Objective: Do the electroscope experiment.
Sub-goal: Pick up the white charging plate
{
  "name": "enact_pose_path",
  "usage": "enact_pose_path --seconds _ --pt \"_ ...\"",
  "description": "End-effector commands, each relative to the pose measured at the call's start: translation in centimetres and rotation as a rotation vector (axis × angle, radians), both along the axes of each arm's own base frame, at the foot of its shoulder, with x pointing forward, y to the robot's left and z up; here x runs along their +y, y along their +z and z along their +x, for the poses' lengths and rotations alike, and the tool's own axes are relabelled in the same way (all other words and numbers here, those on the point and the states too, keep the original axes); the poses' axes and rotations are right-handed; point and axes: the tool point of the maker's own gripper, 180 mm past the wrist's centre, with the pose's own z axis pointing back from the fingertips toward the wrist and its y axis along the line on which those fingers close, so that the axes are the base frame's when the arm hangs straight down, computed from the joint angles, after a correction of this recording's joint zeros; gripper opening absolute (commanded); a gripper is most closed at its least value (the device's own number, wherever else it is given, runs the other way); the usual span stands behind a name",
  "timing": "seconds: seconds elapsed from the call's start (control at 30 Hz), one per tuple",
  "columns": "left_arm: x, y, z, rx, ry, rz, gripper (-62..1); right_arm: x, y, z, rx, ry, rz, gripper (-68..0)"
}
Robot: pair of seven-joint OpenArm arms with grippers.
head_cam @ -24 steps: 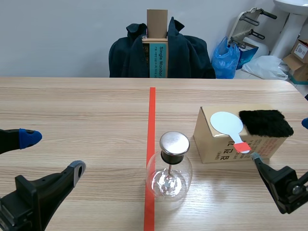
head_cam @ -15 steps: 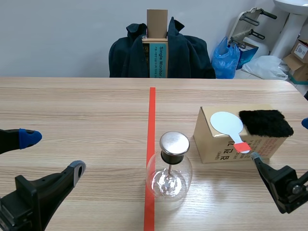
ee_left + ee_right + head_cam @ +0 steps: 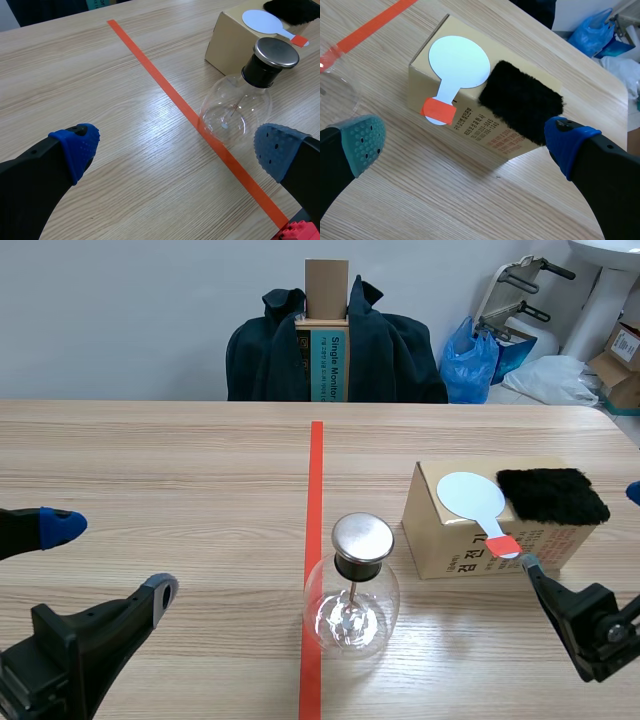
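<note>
With the right gripper (image 3: pixel 465 142) released, grip the paddle (image 3: pixel 458 63) squarely by its red tab (image 3: pixel 439 110) overhanging the near edge of the box (image 3: pixel 495 137).

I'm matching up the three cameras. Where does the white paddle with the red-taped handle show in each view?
Scene view: the white paddle lies on the cardboard box, right of the glass electroscope.
Left wrist view: paddle on the box beyond the electroscope, far ahead of the left gripper.
Right wrist view: paddle on the box, just ahead of the right gripper.
Shared landmark: the black fur pad beside its disc.
</note>
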Motion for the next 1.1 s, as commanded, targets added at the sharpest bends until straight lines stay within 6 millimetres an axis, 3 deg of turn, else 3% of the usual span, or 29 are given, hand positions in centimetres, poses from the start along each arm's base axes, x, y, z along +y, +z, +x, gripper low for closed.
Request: enact_pose_path --seconds 0.0,0.3,0.5,0.67,0.83,1.07 --pt "-0.3 0.5 0.1 -0.015 0.003 -0.022 1.4 0.1 1.0 0.5 -0.046 0.016 -0.026 0.4" --pt "-0.3 0.5 0.1 -0.016 0.003 -0.022 1.4 0.0 0.5 0.3 -0.057 0.06 -0.146 0.4" --pt "-0.3 0.5 0.1 -0.016 0.003 -0.022 1.4 -1.4 -1.6 -0.5 -0.022 0.153 -0.491 0.4" --pt "-0.3 0.5 0.1 -0.015 0.003 -0.022 1.4 -4.2 -3.2 -1.4 0.031 0.159 -0.817 0.4" --pt "-0.3 0.5 0.1 -0.016 0.003 -0.022 1.4 -4.5 -3.4 -0.7 -0.108 0.139 -1.043 0.4" --pt "-0.3 0.5 0.1 -0.016 0.003 -0.022 1.4 -2.9 -4.8 1.4 -0.31 0.096 -1.115 0.4"
